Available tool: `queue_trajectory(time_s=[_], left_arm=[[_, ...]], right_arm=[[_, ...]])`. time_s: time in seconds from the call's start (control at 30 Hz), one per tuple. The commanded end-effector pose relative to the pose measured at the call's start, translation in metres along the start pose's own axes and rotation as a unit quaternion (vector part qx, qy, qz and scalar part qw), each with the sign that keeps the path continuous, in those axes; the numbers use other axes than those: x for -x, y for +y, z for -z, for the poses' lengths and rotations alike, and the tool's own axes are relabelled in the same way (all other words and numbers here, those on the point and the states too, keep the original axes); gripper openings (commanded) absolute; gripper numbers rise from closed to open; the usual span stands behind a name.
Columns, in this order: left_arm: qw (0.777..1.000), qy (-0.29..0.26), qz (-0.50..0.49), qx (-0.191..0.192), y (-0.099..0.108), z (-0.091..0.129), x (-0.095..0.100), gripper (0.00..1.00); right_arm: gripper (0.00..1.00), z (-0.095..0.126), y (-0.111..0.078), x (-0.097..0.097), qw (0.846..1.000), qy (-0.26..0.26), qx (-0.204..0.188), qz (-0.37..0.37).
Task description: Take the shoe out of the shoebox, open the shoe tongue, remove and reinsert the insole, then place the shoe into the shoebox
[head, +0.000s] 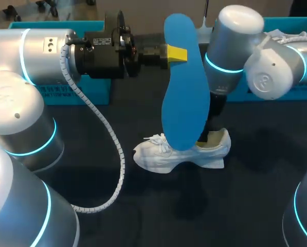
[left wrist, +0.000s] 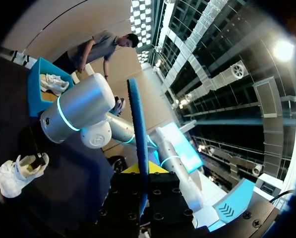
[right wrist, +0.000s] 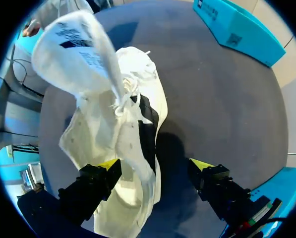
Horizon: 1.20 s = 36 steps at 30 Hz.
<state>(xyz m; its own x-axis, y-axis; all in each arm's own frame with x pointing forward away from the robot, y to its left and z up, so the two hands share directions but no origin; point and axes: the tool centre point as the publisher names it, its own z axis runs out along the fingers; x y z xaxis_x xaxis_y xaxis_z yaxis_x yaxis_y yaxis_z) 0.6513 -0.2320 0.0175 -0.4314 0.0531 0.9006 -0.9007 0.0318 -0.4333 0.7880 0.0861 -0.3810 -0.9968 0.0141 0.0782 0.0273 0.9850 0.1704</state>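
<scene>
Left gripper (head: 176,54) is clamped on the blue insole (head: 184,98) and holds it upright, well above the table (head: 246,200), evidently to keep the shoe mouth clear. White shoe (head: 163,154) lies at table centre, outside both boxes. Right gripper (right wrist: 155,168) sits at the heel with fingers apart, 1 over the shoe and 1 over bare table, likely to steady it. The tongue (right wrist: 73,49) stands lifted. Open table lies near and right. The left box (head: 81,92) and right box (head: 292,92) bound the far edge.

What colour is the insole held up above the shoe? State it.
The insole is plain blue; the head view shows it best.
</scene>
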Motion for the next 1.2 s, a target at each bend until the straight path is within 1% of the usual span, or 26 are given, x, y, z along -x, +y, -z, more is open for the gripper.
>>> queue_trajectory(time_s=[0.03, 0.1, 0.13, 0.27, 0.33, 0.37, 0.4, 0.43, 0.57, 0.63, 0.67, 0.7, 0.73, 0.77, 0.87, 1.0, 1.07, 1.13, 1.2], left_arm=[[1.000, 0.000, 0.000, -0.001, 0.002, 0.000, 0.001, 0.00], [1.000, 0.000, 0.000, -0.001, 0.002, 0.000, 0.001, 0.00], [1.000, 0.000, 0.000, -0.001, 0.002, 0.000, 0.001, 0.00], [1.000, 0.000, 0.000, -0.001, 0.002, 0.000, 0.001, 0.00], [1.000, 0.000, 0.000, -0.001, 0.002, 0.000, 0.001, 0.00], [1.000, 0.000, 0.000, -0.001, 0.002, 0.000, 0.001, 0.00], [1.000, 0.000, 0.000, -0.001, 0.002, 0.000, 0.001, 0.00], [1.000, 0.000, 0.000, -0.001, 0.002, 0.000, 0.001, 0.00], [1.000, 0.000, 0.000, -0.001, 0.002, 0.000, 0.001, 0.00], [1.000, 0.000, 0.000, -0.001, 0.002, 0.000, 0.001, 0.00], [1.000, 0.000, 0.000, -0.001, 0.002, 0.000, 0.001, 0.00], [1.000, 0.000, 0.000, -0.001, 0.002, 0.000, 0.001, 0.00], [1.000, 0.000, 0.000, -0.001, 0.002, 0.000, 0.001, 0.00], [1.000, 0.000, 0.000, -0.001, 0.002, 0.000, 0.001, 0.00], [1.000, 0.000, 0.000, -0.001, 0.002, 0.000, 0.001, 0.00], [1.000, 0.000, 0.000, -0.001, 0.002, 0.000, 0.001, 0.00], [1.000, 0.000, 0.000, -0.001, 0.002, 0.000, 0.001, 0.00], [1.000, 0.000, 0.000, -0.001, 0.002, 0.000, 0.001, 0.00], [1.000, 0.000, 0.000, -0.001, 0.002, 0.000, 0.001, 0.00]], right_arm=[[0.71, -0.016, 0.001, 0.005, 1.000, 0.010, 0.001, 0.000], [0.54, -0.017, 0.001, 0.004, 1.000, 0.015, -0.002, -0.001], [0.49, -0.017, 0.001, 0.004, 1.000, 0.015, -0.002, -0.001], [0.42, -0.016, -0.001, 0.000, 1.000, 0.015, -0.008, -0.004], [0.31, -0.017, -0.001, -0.002, 1.000, 0.018, -0.007, -0.005], [0.20, -0.018, 0.000, -0.004, 1.000, 0.023, -0.005, -0.006], [0.13, -0.019, 0.000, -0.005, 1.000, 0.025, -0.004, -0.005], [0.00, -0.020, 0.001, -0.007, 1.000, 0.030, -0.005, -0.005], [0.00, -0.017, -0.001, -0.013, 0.998, 0.055, 0.008, -0.042], [0.00, -0.010, -0.002, -0.018, 0.996, 0.066, 0.012, -0.066], [0.00, -0.006, -0.003, -0.020, 0.994, 0.076, 0.007, -0.082], [0.00, -0.001, -0.002, -0.022, 0.992, 0.080, 0.013, -0.091], [0.00, 0.003, -0.001, -0.024, 0.989, 0.096, 0.009, -0.109], [0.00, 0.006, -0.002, -0.027, 0.988, 0.100, 0.010, -0.120], [0.00, 0.014, 0.003, -0.036, 0.981, 0.107, 0.030, -0.158], [0.00, 0.018, 0.007, -0.050, 0.964, 0.092, 0.075, -0.237], [0.00, 0.017, 0.010, -0.057, 0.951, 0.087, 0.082, -0.284], [0.00, 0.015, 0.015, -0.061, 0.937, 0.084, 0.101, -0.323], [0.00, 0.013, 0.020, -0.064, 0.926, 0.081, 0.103, -0.355]])
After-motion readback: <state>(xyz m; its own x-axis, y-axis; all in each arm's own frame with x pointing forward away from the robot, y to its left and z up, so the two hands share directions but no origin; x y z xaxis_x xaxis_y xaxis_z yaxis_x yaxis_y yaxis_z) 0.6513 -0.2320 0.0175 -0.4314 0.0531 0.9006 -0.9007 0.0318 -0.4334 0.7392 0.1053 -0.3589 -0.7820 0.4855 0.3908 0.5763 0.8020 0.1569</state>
